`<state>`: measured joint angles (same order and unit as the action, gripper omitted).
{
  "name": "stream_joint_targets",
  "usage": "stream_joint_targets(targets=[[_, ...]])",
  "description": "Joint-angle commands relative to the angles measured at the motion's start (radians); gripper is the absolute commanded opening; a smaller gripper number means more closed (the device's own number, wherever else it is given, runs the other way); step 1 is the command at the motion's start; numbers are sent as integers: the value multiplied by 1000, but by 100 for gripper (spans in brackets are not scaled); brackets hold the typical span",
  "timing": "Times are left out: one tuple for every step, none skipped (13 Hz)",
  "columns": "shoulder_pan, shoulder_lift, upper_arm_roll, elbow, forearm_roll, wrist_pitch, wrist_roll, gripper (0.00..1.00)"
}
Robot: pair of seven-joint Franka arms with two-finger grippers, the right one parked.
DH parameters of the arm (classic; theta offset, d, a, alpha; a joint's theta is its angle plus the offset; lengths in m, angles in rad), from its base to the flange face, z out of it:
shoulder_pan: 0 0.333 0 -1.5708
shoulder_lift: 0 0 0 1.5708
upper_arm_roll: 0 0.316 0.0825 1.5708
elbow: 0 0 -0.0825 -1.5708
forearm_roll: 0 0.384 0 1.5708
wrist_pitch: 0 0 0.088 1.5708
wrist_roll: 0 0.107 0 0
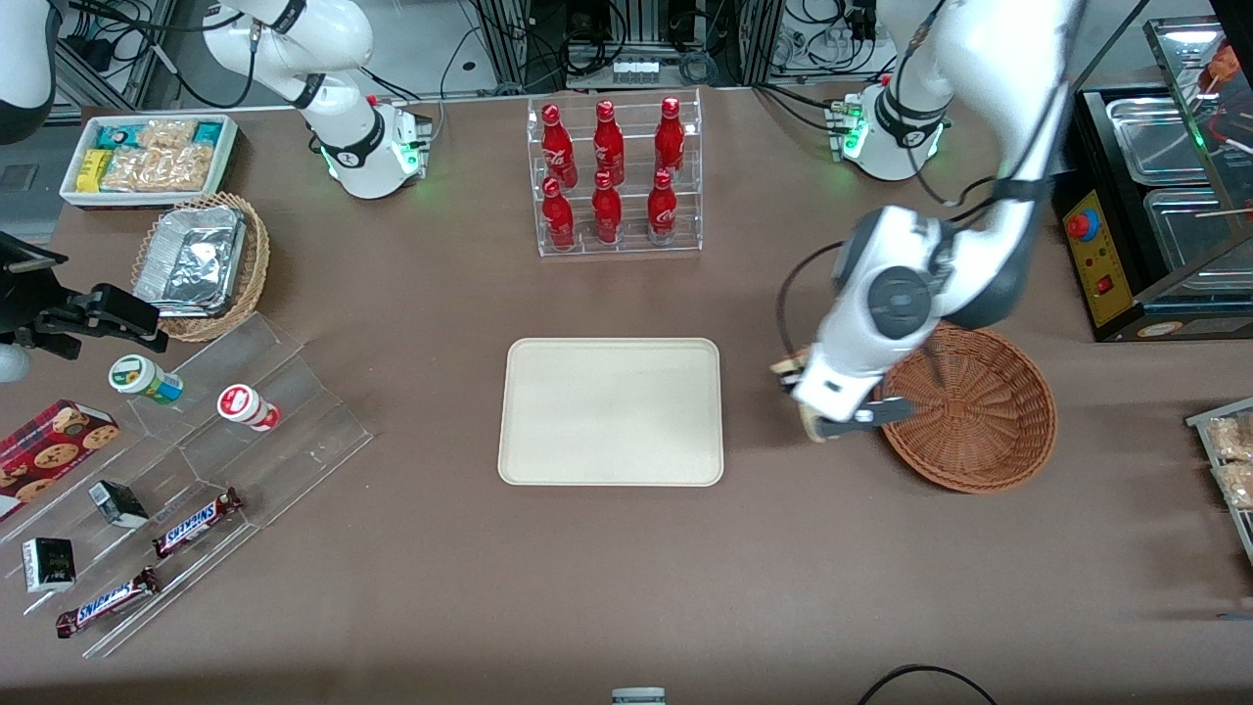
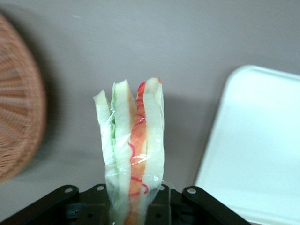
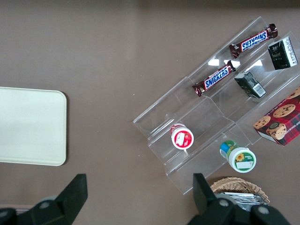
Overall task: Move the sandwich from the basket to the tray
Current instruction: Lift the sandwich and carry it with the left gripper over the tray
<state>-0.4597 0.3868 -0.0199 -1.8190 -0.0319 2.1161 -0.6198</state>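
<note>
My left gripper is shut on the sandwich, a plastic-wrapped wedge of white bread with orange-red and green layers, held upright by one end between the black fingers. In the front view a pale bit of the sandwich shows under the wrist. The gripper hangs above bare table between the reddish-brown wicker basket and the cream tray, close to the basket's rim. Nothing lies in the basket or on the tray.
A clear rack of red bottles stands farther from the front camera than the tray. Toward the parked arm's end are an acrylic stand with snacks, a tan wicker basket with foil containers and a white bin of packets. A black warmer stands near the working arm.
</note>
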Motion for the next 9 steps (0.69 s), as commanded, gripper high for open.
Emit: stream_joint_targets(targets=[[-106, 110, 18, 124, 10, -11, -6, 12], [-128, 125, 18, 147, 9, -11, -8, 12], [-143, 138, 18, 168, 7, -11, -14, 12], [-152, 158, 18, 188, 3, -11, -12, 13], [-172, 190, 17, 219, 1, -11, -8, 14], [-201, 217, 17, 234, 4, -11, 2, 15], [-221, 234, 18, 234, 7, 7, 17, 17], [-218, 242, 17, 234, 12, 54, 88, 18], [-217, 254, 17, 233, 4, 79, 151, 18]])
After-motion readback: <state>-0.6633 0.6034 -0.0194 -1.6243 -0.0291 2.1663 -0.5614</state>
